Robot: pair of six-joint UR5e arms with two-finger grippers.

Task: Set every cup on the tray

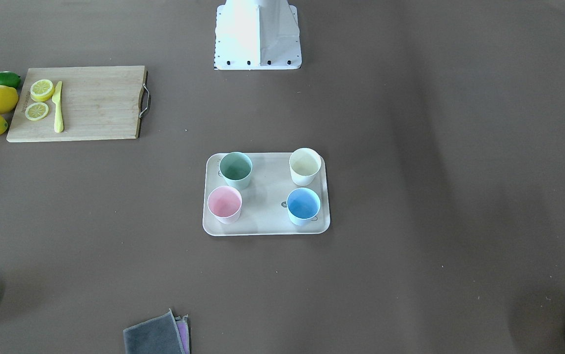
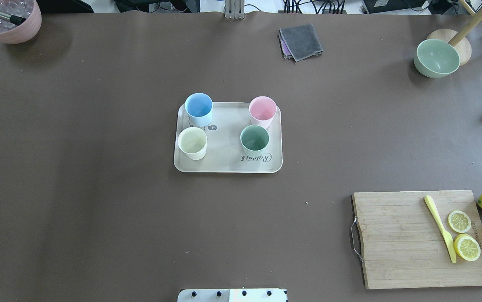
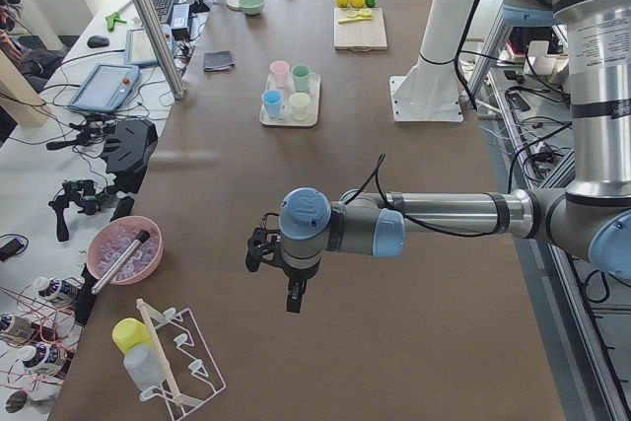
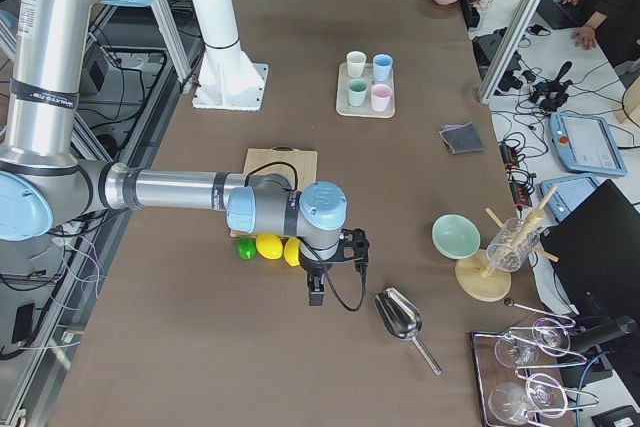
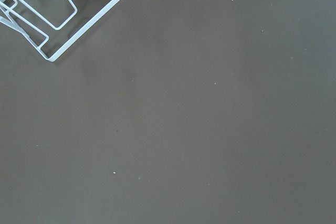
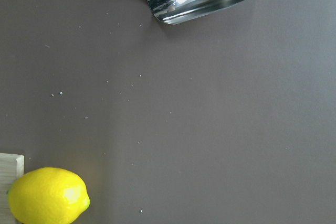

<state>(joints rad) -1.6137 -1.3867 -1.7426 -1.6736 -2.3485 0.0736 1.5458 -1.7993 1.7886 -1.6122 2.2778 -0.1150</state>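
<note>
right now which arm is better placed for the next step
Neither: blue cup, pink cup, green cup and cream cup stand on the beige rectangular tray; left gripper and right gripper hang far off.

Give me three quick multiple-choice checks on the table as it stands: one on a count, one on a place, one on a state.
1. How many cups stand on the tray?
A. two
B. three
C. four

2. Where does the yellow knife lie?
A. on the tray
B. on the wooden cutting board
C. inside a cup

3. How do the cups stand?
A. upright, mouths up, apart from one another
B. tipped on their sides
C. stacked one in another

Answers:
1 C: the blue cup, pink cup, green cup and cream cup all stand inside the tray's rim, one near each corner.
2 B: the knife lies flat on the board, next to two lemon slices.
3 A: both table views look down into four open mouths, with bare tray between the cups.
</note>
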